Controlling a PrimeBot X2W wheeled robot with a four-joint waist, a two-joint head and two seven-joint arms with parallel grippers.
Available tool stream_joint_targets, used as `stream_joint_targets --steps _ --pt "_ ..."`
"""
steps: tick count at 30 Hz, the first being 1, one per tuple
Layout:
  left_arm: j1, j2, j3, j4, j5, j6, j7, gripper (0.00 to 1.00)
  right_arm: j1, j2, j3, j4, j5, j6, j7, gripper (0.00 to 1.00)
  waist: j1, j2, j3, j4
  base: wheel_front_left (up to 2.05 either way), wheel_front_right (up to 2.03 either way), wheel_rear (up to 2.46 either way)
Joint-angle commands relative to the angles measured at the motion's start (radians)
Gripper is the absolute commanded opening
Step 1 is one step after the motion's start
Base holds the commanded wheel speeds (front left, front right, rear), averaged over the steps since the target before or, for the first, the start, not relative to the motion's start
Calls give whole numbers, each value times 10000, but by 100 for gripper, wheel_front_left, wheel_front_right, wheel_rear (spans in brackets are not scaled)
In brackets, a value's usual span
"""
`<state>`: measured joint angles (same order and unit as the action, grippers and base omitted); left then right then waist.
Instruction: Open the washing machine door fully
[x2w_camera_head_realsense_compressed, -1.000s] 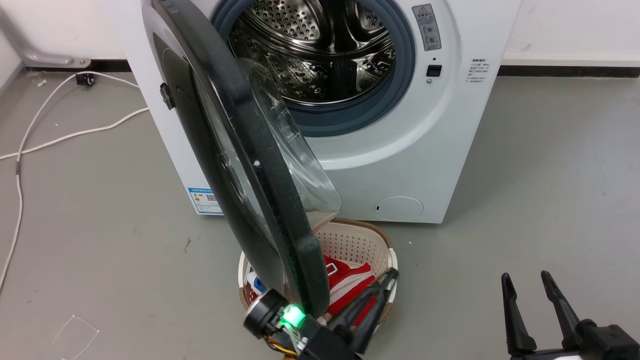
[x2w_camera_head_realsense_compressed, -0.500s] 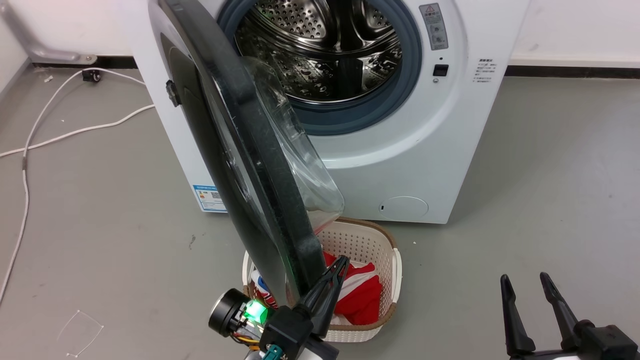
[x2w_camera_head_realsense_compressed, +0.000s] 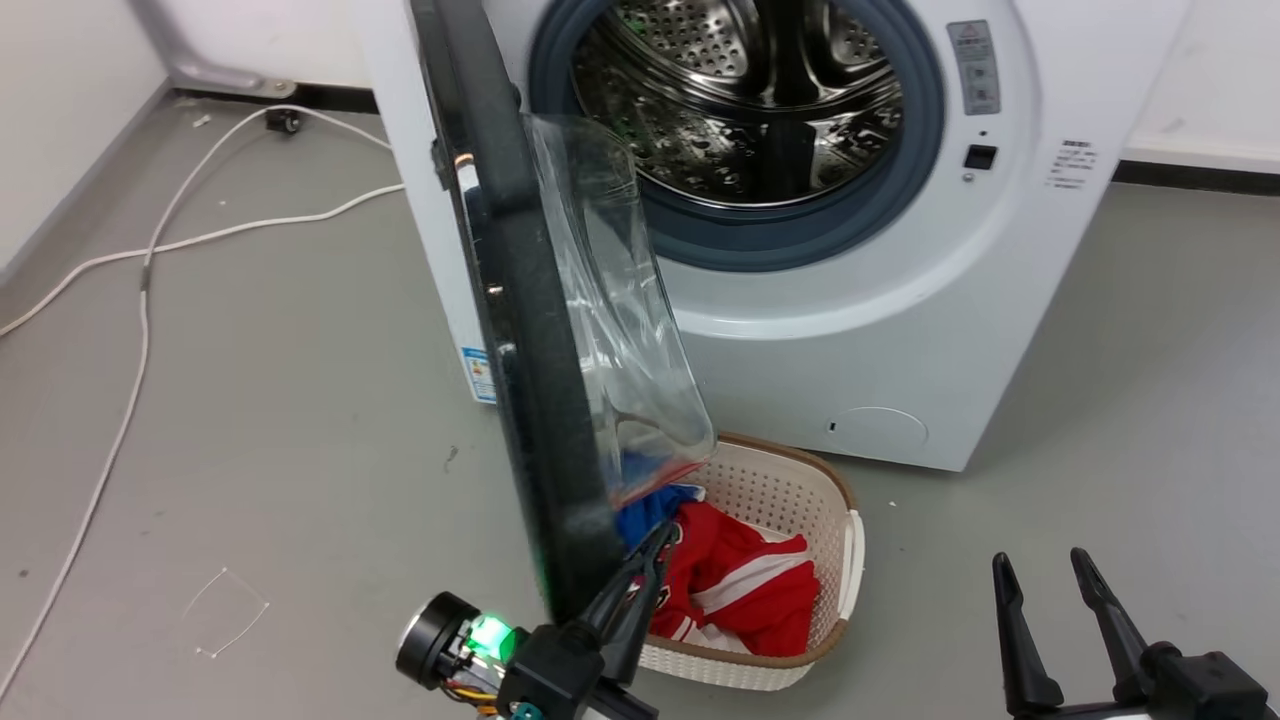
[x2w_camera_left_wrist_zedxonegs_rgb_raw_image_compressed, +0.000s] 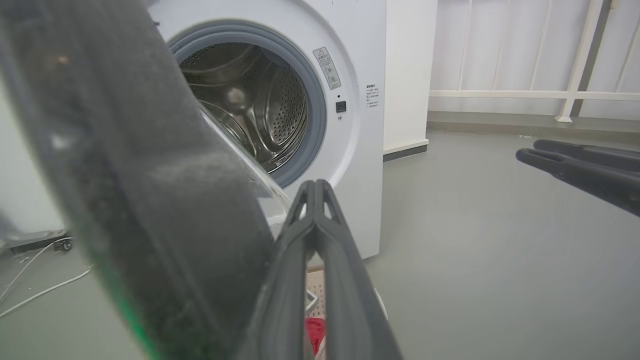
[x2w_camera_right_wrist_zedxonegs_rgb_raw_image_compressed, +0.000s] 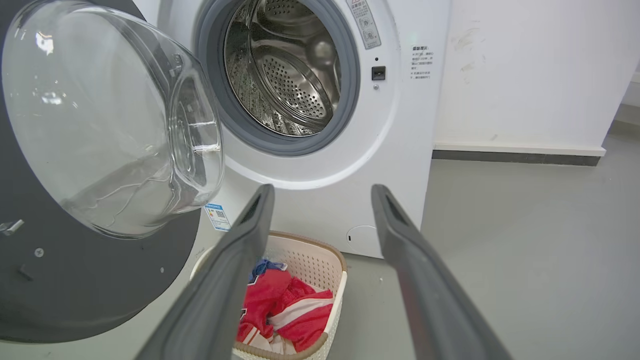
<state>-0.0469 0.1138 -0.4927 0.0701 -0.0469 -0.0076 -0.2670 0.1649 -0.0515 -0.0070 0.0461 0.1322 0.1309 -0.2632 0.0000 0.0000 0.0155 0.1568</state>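
The white washing machine (x2w_camera_head_realsense_compressed: 900, 330) stands with its steel drum (x2w_camera_head_realsense_compressed: 760, 100) exposed. Its glossy black washing machine door (x2w_camera_head_realsense_compressed: 530, 400) hangs open on the left hinge, nearly edge-on in the head view, with the clear glass bowl (x2w_camera_head_realsense_compressed: 620, 330) bulging to the right. My left gripper (x2w_camera_head_realsense_compressed: 662, 530) is shut with nothing between its fingers, which lie against the inner side of the door's lower rim. In the left wrist view the door (x2w_camera_left_wrist_zedxonegs_rgb_raw_image_compressed: 140, 200) looms dark just left of the shut left gripper (x2w_camera_left_wrist_zedxonegs_rgb_raw_image_compressed: 315, 185). At the lower right my right gripper (x2w_camera_head_realsense_compressed: 1040, 560) stands open, apart from the door.
A white laundry basket (x2w_camera_head_realsense_compressed: 835, 500) with red and blue clothes (x2w_camera_head_realsense_compressed: 740, 580) sits on the grey floor in front of the machine, just right of the door's lower edge. White cables (x2w_camera_head_realsense_compressed: 150, 280) trail over the floor at the left. In the right wrist view the basket (x2w_camera_right_wrist_zedxonegs_rgb_raw_image_compressed: 320, 260) lies between the open fingers.
The head camera has turned, shifting the machine rightward in view. The door has swung further open, off the basket, with my shut left gripper following against its inner rim. The right gripper moved only slightly.
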Motion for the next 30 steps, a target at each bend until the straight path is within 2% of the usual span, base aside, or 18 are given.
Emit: stream_joint_targets --steps 1,11,21,30 --pt "58 173 330 5 30 172 44 0 1 25 16 24 5 -2 -21 100 0 0 21 292 0 0 0" --pt "407 237 913 -278 -95 403 40 0 -113 24 -23 30 -58 -2 -21 100 0 0 241 1052 0 0 0" --pt "544 454 3220 -455 -666 897 37 0 -445 24 -60 2 -209 -2 -21 100 0 0 785 1274 0 0 0" --pt "263 422 5504 -257 -1066 844 35 0 -709 24 -187 -91 -444 -2 -21 100 0 0 1432 1255 0 0 0"
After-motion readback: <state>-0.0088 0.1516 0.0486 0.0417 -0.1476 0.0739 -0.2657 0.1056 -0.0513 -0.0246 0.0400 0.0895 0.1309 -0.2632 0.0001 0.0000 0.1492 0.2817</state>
